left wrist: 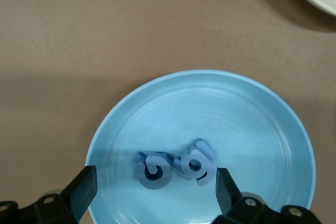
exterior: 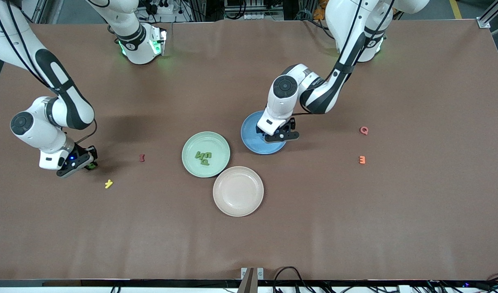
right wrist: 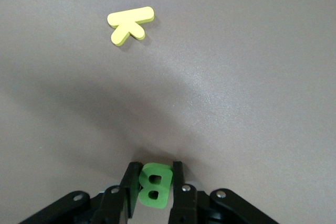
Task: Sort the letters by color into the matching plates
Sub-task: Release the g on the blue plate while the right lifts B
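Note:
My right gripper (exterior: 89, 162) is shut on a green letter B (right wrist: 154, 184), low over the table toward the right arm's end; the letter also shows in the front view (exterior: 92, 165). The pale green plate (exterior: 191, 142) holds three green letters (exterior: 204, 156). My left gripper (exterior: 279, 136) hangs open and empty just above the blue plate (exterior: 251, 138). In the left wrist view its fingers (left wrist: 84, 187) flank a cluster of blue letters (left wrist: 155, 169) lying in that plate (left wrist: 220, 114). Two letters lie on top and others are partly hidden under them.
A beige plate (exterior: 238, 191) touches the green plate, nearer the front camera. A yellow letter (exterior: 108, 184) and a red letter (exterior: 141, 158) lie near my right gripper. A pink Q (exterior: 364, 130) and an orange E (exterior: 362, 160) lie toward the left arm's end.

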Available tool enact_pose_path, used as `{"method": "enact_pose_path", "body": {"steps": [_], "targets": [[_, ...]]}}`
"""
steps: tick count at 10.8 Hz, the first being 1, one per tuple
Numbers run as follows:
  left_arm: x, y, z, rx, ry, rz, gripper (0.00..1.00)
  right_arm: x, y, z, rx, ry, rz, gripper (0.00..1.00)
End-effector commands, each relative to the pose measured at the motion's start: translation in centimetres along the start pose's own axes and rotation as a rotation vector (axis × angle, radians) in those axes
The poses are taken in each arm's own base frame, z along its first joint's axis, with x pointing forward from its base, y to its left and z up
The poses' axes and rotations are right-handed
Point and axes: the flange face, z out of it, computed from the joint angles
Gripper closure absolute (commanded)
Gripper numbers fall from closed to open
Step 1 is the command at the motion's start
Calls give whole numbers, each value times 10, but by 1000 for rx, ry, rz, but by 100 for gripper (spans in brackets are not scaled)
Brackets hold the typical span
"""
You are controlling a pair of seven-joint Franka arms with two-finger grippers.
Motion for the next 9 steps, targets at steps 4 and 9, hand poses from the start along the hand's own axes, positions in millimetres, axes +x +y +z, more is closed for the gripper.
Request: {"method": "enact_pose_path", "body": {"steps": [4, 9], "targets": [[27, 3, -44, 38, 2, -18, 0, -4, 3, 11, 16, 12, 25, 73], [52, -9, -70, 32, 5, -39, 0, 2, 4, 5, 44, 49, 129, 73]]}}
